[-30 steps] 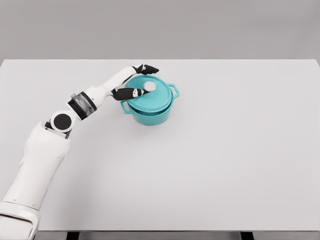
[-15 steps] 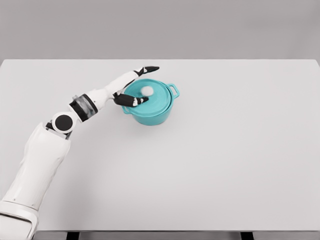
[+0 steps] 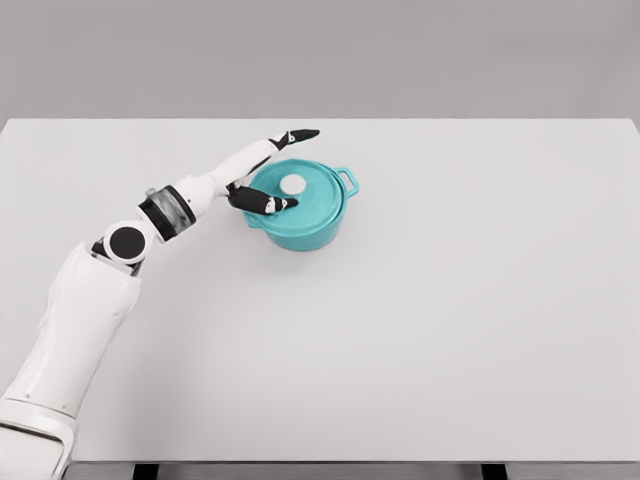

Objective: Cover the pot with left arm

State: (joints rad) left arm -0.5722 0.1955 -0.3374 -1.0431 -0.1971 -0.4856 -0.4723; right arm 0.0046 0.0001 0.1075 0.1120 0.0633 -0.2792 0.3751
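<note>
A teal pot with two side handles stands on the white table, left of centre. Its teal lid with a white knob lies flat on top of it. My left hand hovers at the pot's left rim, fingers spread: one black-tipped finger points past the far edge, the thumb reaches over the lid's near left side. Nothing is held between them. The white left arm comes in from the lower left.
The table's far edge runs just behind the hand. No other objects show on the table.
The left hand has let go of the lid's knob and spread open, pulling slightly back to the left. The lid now lies settled on the pot.
</note>
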